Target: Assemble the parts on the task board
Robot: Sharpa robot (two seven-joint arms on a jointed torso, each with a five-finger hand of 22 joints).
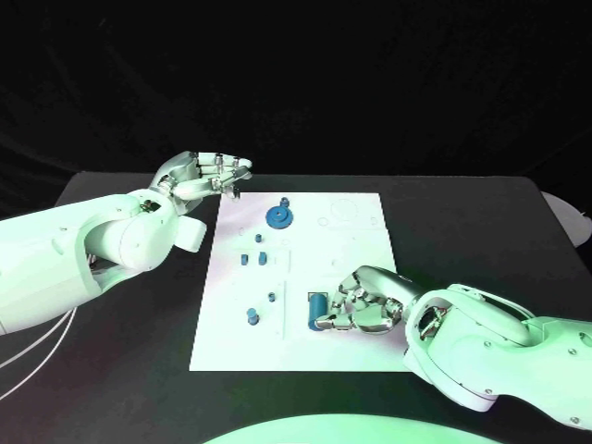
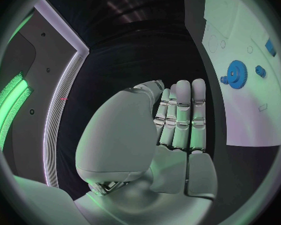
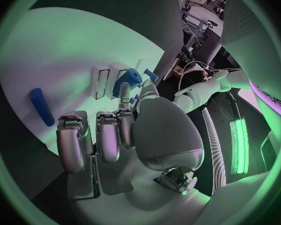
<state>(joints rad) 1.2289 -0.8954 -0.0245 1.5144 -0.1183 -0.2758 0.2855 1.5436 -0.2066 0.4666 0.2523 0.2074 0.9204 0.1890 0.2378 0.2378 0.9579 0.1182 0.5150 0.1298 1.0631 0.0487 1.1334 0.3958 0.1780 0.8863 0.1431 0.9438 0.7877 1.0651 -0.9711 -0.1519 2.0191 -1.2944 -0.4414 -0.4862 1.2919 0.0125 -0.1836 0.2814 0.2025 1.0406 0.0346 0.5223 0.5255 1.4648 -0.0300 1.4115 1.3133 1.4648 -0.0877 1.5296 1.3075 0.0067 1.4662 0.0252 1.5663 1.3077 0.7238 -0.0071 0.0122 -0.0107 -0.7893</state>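
The white task board [image 1: 343, 250] lies in the middle of the black table. My right hand [image 1: 363, 301] hovers above the board's near part and pinches a blue cylinder [image 1: 317, 303] [image 3: 129, 80] between thumb and a fingertip, over two narrow slots [image 3: 103, 82]. Its other fingers [image 3: 72, 140] are curled down. A blue rod [image 3: 40, 106] lies flat on the board beside them. My left hand [image 1: 203, 176] [image 2: 178, 120] hovers off the board's far left corner, fingers straight and holding nothing. A blue gear [image 1: 280, 217] [image 2: 234, 74] sits on the far part of the board.
Small blue pieces lie along the board's left half [image 1: 262, 242], [image 1: 245, 259], [image 1: 269, 298], [image 1: 252, 317], and a peg [image 1: 284, 201] stands behind the gear. Black table [image 1: 496, 231] surrounds the board on both sides.
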